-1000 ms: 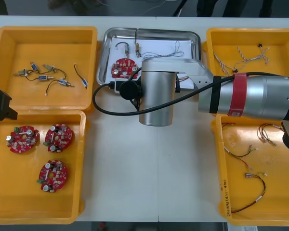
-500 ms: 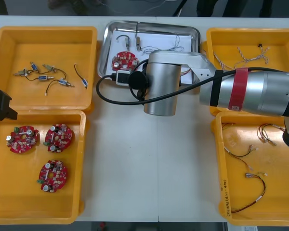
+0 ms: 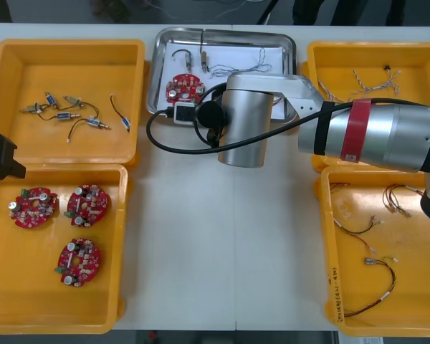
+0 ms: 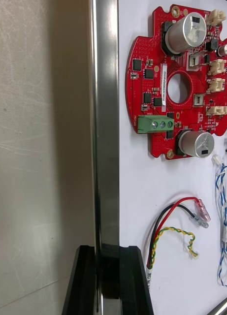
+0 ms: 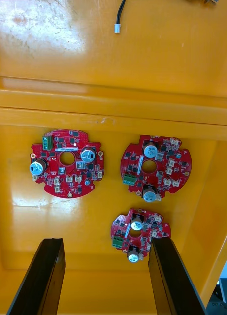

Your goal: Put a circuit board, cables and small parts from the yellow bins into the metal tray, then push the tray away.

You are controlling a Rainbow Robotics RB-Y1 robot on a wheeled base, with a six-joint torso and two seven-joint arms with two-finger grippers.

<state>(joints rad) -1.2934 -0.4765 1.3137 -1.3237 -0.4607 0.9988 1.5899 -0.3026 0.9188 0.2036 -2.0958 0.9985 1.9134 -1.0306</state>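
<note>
Tray (image 3: 158,79) push is done: right claw (image 4: 107,253) clamps its near rim; next, open and let go of it. Left claw (image 5: 106,242) hangs wide.

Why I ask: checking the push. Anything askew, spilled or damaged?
Nothing stands out. The metal tray sits square between the yellow bins, circuit board and cables lying inside, nothing spilled. The right hand grips its near rim; the left hand hovers open over three spare boards.

Red circuit board (image 4: 182,83), blue-and-white twisted cable (image 4: 221,206), shiny silver tray (image 4: 106,123).
</note>
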